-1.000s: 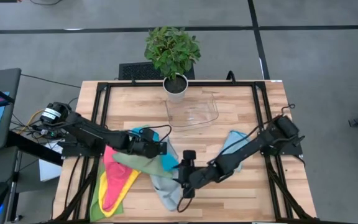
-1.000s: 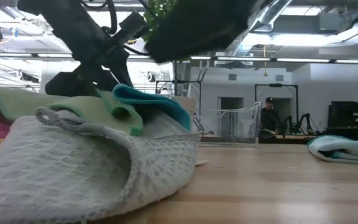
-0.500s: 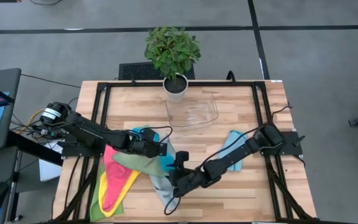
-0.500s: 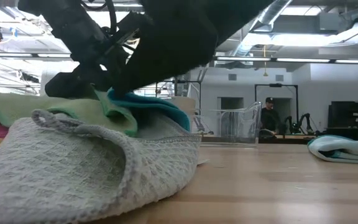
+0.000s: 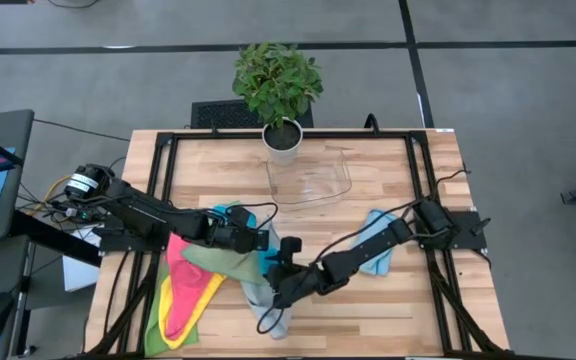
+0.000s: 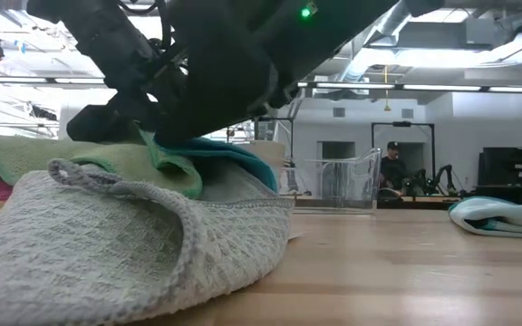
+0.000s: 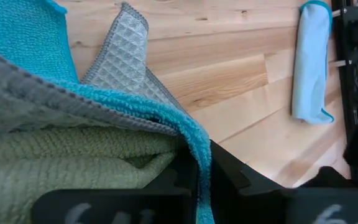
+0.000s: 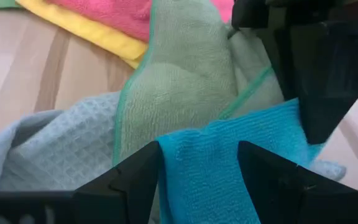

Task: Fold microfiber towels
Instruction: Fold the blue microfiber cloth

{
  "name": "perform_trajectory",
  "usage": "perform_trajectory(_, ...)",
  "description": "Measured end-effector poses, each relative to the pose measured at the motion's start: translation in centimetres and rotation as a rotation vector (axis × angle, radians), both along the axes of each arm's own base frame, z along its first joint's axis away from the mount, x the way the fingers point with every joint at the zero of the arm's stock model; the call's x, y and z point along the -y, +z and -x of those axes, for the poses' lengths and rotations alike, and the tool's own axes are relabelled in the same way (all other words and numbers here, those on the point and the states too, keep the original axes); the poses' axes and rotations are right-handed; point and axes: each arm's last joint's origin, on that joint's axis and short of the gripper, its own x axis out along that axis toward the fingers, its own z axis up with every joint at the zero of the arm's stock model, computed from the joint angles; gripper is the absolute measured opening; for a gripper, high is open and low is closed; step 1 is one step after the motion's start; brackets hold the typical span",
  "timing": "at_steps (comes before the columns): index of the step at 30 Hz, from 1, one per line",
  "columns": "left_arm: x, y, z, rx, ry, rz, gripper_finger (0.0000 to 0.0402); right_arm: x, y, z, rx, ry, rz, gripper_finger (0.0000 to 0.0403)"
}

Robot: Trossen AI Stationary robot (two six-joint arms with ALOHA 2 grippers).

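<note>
Left claw (image 5: 264,240), seen from above, sits pinched on the bunched towels at mid-table, while the right claw (image 5: 280,272) comes in low beside it with fingers spread over the blue towel (image 5: 268,262). The step in hand looks like picking one cloth out of the heap so it can be laid flat for folding; one towel already lies folded. Counted from above: one pink towel (image 5: 180,288), one yellow towel (image 5: 200,308), two green towels (image 5: 218,262), one blue, one grey towel (image 5: 268,308), and one pale blue towel (image 5: 376,245) lying apart to the right. One clear tray (image 5: 310,184) and one plant (image 5: 278,85) stand at the far edge of the table (image 5: 388,310).

Low view: grey towel (image 6: 125,244) lies rumpled in front, green (image 6: 152,158) and blue (image 6: 234,154) layers on it under the dark arms.

Left wrist view: the fingers are pressed together on a blue hem (image 7: 194,140), green cloth (image 7: 73,162) below.

Right wrist view: spread fingers (image 8: 135,180) straddle the blue edge (image 8: 210,174). Next, I judge, the right claw must close on blue alone, clear of the green, then draw it free.
</note>
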Motion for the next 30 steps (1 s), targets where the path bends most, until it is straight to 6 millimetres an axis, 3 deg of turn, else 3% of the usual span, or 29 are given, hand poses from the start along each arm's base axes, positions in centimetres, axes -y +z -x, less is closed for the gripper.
perform_trajectory(4, 0.0, 0.0, 0.0, 0.001, 0.003, 0.003, 0.0009, -0.1, -1.0, -0.1, -0.022, 0.001, -0.017, 0.0244)
perform_trajectory(12, 0.0, 0.0, 0.0, 0.003, 0.004, 0.000, 0.0009, -1.4, -0.9, 0.4, 0.012, -0.004, 0.016, 0.0244)
perform_trajectory(30, 0.1, 0.4, -0.4, 0.067, 0.028, 0.017, 0.0009, 0.4, -0.9, -0.6, 0.035, -0.059, -0.018, 0.0237)
